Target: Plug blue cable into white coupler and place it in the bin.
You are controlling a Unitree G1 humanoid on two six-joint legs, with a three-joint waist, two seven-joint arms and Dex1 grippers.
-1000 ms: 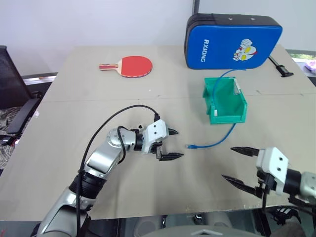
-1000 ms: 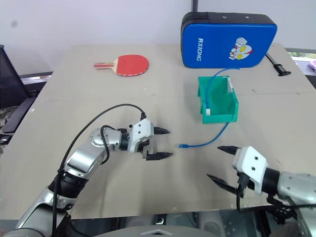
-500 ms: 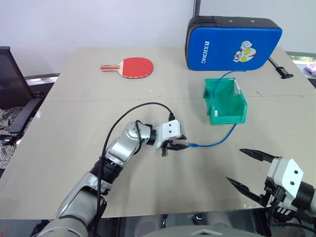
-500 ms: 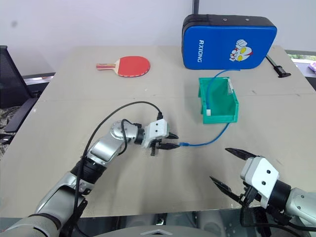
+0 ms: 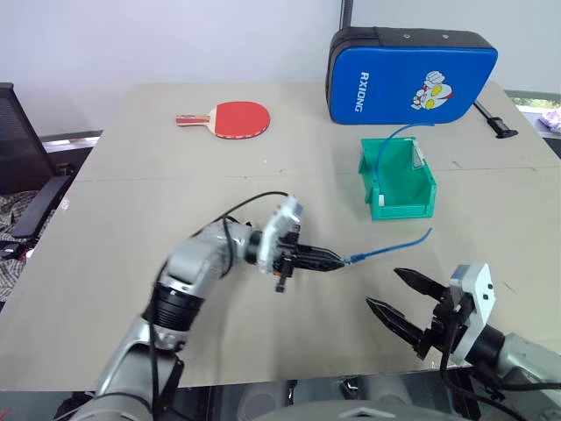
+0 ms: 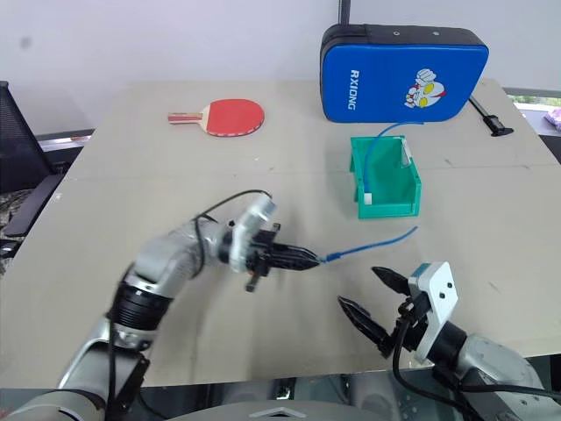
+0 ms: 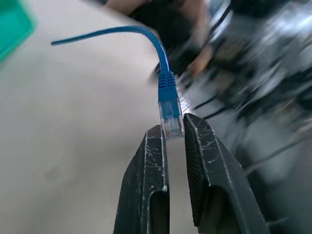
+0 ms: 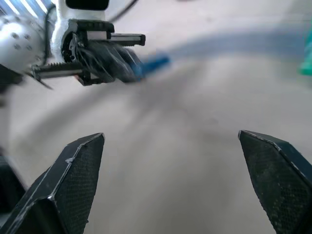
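My left gripper [image 5: 338, 260] is shut on the clear plug end of the blue cable [image 5: 387, 248] and holds it level above the table. The wrist view shows the plug [image 7: 170, 114] pinched between the fingertips. The cable's far end hangs free in front of the green bin [image 5: 403, 209]. Another blue cable [image 5: 383, 158] lies in the bin with a small white bit at its near end. I cannot pick out the white coupler for certain. My right gripper [image 5: 382, 288] stands open and empty near the table's front edge, just right of the plug.
A red paddle [image 5: 237, 117] lies at the back left. A big blue padded case [image 5: 412, 74] stands behind the bin, with a black tool [image 5: 498, 119] to its right. A black chair [image 5: 19, 145] stands off the table's left side.
My left gripper has moved right to the plug, shut on it and lifted it. The cable's far end has pulled away from the bin. My right gripper has rolled and moved left toward the plug.
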